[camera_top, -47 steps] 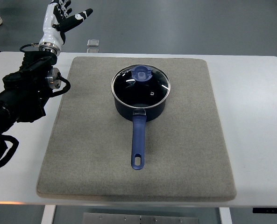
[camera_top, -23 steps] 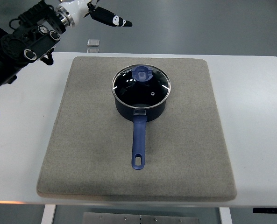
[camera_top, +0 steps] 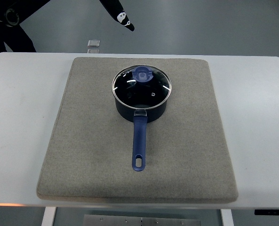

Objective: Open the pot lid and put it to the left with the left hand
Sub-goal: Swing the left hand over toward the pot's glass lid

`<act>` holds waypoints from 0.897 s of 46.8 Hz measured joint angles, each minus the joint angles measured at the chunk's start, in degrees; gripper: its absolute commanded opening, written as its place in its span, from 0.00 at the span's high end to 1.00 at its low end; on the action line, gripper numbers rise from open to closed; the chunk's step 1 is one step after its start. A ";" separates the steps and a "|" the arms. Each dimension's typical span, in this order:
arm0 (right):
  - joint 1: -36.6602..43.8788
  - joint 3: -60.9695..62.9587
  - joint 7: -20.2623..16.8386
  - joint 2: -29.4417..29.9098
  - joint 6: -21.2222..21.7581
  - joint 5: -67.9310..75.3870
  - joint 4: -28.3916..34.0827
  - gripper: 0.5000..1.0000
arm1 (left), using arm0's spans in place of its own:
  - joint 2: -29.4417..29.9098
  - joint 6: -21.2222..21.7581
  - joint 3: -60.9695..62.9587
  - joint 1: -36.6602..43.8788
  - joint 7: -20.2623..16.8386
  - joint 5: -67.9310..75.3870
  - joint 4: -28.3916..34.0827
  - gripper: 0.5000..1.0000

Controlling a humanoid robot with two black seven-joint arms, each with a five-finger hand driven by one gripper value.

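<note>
A dark blue saucepan (camera_top: 141, 104) sits near the middle of a grey felt mat (camera_top: 83, 160) that covers most of the white tabletop (camera_top: 21, 141), its long blue handle (camera_top: 139, 143) pointing toward the near edge of the mat. The round glass lid (camera_top: 141, 86) with a steel rim rests squarely on the pan, its blue knob (camera_top: 142, 74) on the far half of the lid. Nothing else lies on the mat, and the stretch left of the pan, where the lid is meant to go, looks free. Beyond the mat's far edge, a small silver block (camera_top: 94, 44) lies at the far rim of the tabletop, left of the pan. Farther still, the left hand (camera_top: 118, 13) shows only as a dark fingertip with white markings, high above and beyond the mat's far edge and well apart from the lid; whether its fingers are spread or curled cannot be told. The right arm is out of sight. The step in hand appears to be the reach toward the lid, with no grasp made yet. The next move likely calls for bringing the hand down over the knob and closing on it.
</note>
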 measured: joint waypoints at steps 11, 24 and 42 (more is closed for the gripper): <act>0.00 -0.01 0.01 0.00 -0.02 0.00 0.00 0.17 | -0.26 -0.12 1.30 -1.30 -0.01 5.25 -5.26 0.03; -0.01 0.01 0.00 0.00 -0.01 0.00 0.00 0.17 | 0.77 -0.67 5.08 -1.31 0.00 10.97 -14.57 0.03; -0.01 -0.01 0.00 0.00 0.00 0.00 0.00 0.17 | 2.20 -0.49 5.87 -3.57 0.00 20.51 -16.83 0.03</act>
